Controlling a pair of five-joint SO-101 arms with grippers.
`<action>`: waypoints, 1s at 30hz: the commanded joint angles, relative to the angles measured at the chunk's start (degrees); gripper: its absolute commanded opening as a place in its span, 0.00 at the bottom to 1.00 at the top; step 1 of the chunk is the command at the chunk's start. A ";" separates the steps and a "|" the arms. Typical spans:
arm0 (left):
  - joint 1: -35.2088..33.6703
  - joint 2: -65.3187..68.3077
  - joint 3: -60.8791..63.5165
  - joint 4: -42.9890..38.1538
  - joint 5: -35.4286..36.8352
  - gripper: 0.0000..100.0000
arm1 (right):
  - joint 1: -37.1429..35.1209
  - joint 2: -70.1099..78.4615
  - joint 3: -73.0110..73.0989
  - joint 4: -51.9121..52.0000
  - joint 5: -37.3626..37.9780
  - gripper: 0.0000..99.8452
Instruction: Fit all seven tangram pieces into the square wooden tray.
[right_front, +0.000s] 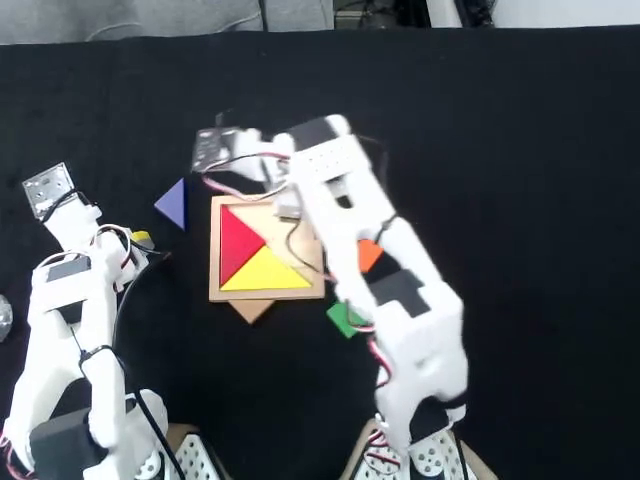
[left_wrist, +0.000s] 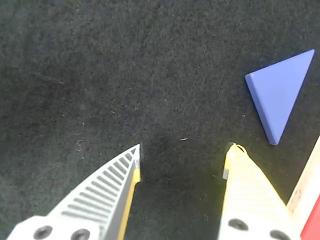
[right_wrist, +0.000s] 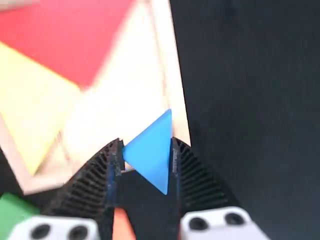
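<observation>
The square wooden tray (right_front: 214, 262) lies mid-table and holds a red triangle (right_front: 238, 240) and a yellow triangle (right_front: 266, 273). My right gripper (right_wrist: 146, 147) is shut on a small blue triangle (right_wrist: 150, 152), held over the tray's edge (right_wrist: 162, 45) above its bare floor. The right arm (right_front: 350, 200) crosses the tray's right side. A purple triangle (right_front: 172, 203) lies left of the tray. My left gripper (left_wrist: 184, 147) stands open over bare cloth, close to that purple triangle (left_wrist: 280, 95). An orange piece (right_front: 369, 255), a green piece (right_front: 345, 318) and a tan piece (right_front: 250, 308) lie outside the tray.
Black cloth covers the table. The tray's rim (left_wrist: 305, 192) shows beside the left gripper's yellow finger (left_wrist: 245, 175). The green piece (right_wrist: 10, 212) and the orange piece (right_wrist: 122, 227) show under the right gripper. Open cloth spreads to the far right.
</observation>
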 joint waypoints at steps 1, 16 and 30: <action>0.48 -0.70 -0.48 -1.14 -0.62 0.27 | -3.08 2.95 -8.57 0.70 0.26 0.04; 0.48 -0.70 -0.48 -1.14 -0.62 0.27 | -7.38 18.24 -26.42 8.09 0.18 0.06; 0.48 -0.70 -0.48 -1.14 -0.62 0.27 | -7.82 20.18 -28.97 9.23 -2.90 0.24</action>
